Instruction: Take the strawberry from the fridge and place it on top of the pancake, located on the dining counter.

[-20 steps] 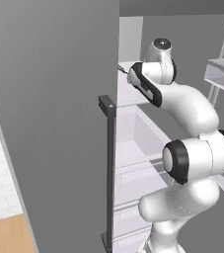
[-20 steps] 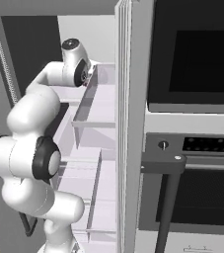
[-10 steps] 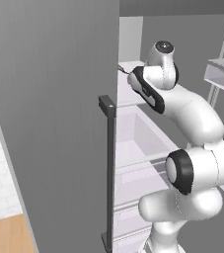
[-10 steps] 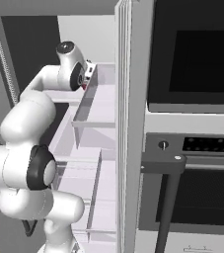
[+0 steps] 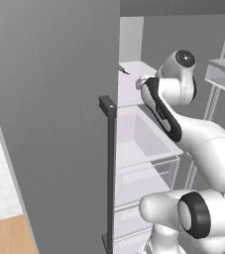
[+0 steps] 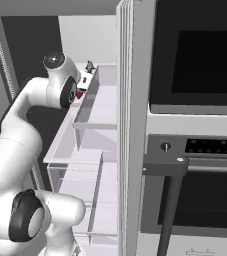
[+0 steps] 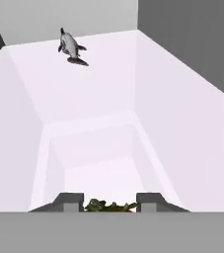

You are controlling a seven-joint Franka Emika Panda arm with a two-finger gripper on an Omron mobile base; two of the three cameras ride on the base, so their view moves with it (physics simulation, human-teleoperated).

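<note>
Strawberry [image 7: 109, 206] mostly hidden between gripper [image 7: 108, 201] fingertips.

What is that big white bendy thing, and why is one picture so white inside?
The white bendy thing is a robot arm reaching into an open fridge. Two pictures come from cameras riding behind the arm, one on each side. The very white picture comes from a camera on the robot's hand, looking down at a white fridge shelf. At its bottom, the gripper is pinching a little strawberry with green leaves. Farther back on the shelf lies a small grey fish. Beside the fridge is a black oven.
</note>
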